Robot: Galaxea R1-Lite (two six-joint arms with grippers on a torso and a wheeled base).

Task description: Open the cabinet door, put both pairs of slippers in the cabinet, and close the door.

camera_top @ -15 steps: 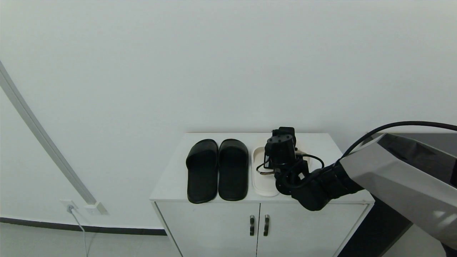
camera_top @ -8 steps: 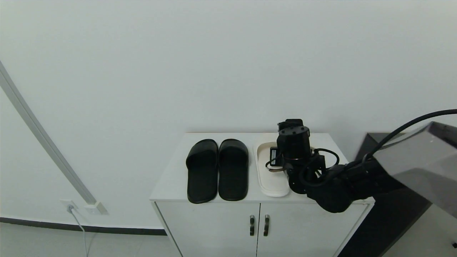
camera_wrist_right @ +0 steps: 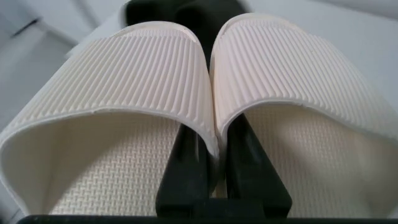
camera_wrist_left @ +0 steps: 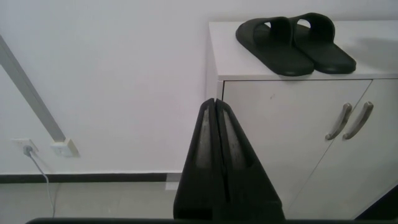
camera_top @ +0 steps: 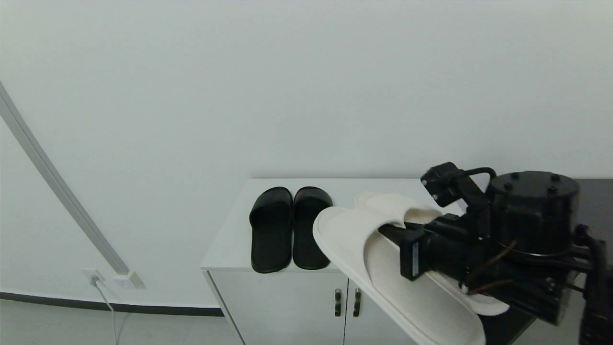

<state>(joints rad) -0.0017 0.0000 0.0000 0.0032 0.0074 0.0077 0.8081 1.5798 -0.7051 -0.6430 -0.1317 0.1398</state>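
Status of right tool (camera_top: pixel 390 233): pinching the white slippers (camera_top: pixel 378 254) by their adjoining strap edges, one finger (camera_wrist_right: pixel 186 168) sitting inside each slipper, holding the pair tilted in the air in front of the cabinet (camera_top: pixel 282 306), toes pointing up toward the surface (camera_top: pixel 230 249) on top of it. Status of left tool (camera_wrist_left: pixel 216 149): pressing its fingers together on nothing, hanging low and well apart from the cabinet, aiming at its left front edge. Black slippers (camera_top: pixel 291 227): lying side by side, touching, on the surface. Cabinet doors: sitting shut, handles (camera_top: pixel 347 302) standing just beside each other at the centre.
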